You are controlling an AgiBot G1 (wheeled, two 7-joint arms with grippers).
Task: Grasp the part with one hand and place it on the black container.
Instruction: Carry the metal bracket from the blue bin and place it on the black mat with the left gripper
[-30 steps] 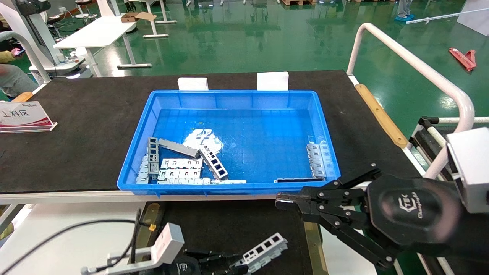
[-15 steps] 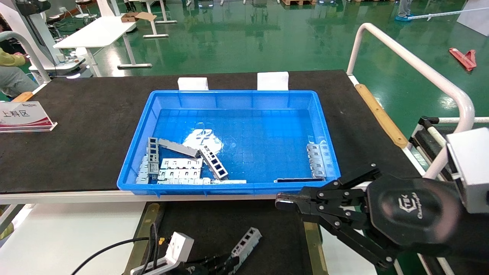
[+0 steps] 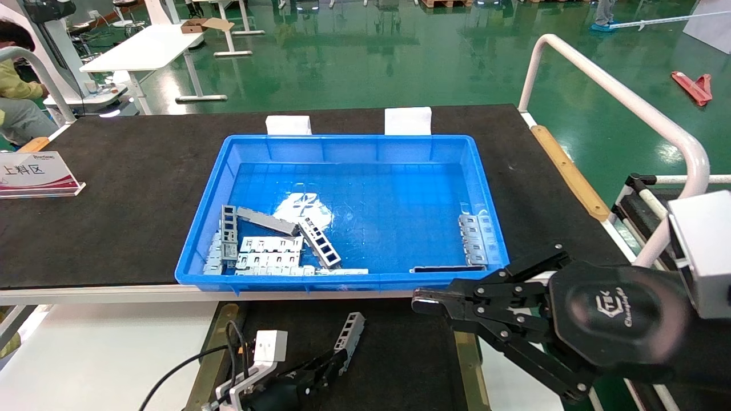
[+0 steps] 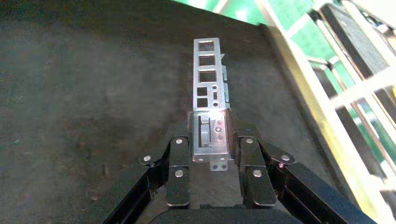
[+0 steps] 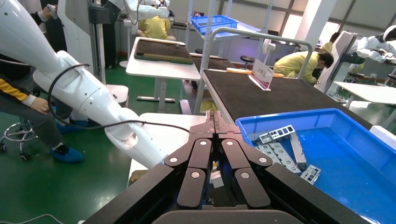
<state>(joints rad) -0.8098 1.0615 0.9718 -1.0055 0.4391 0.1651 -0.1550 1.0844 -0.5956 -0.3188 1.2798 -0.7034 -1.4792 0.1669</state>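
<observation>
Fingers (image 4: 254,161) of my left gripper (image 4: 210,158) pinch the part (image 4: 208,88), jutting lengthwise over the black container (image 4: 84,93); right gripper (image 3: 425,302) parked, pressed together.

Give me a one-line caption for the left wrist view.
Left hand shut on the part, holding it over the black container.

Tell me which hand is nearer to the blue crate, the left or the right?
The right hand, shut, hovers just in front of the blue crate near its front right corner. The left hand, gripping the part, is lower over the black container.
</observation>
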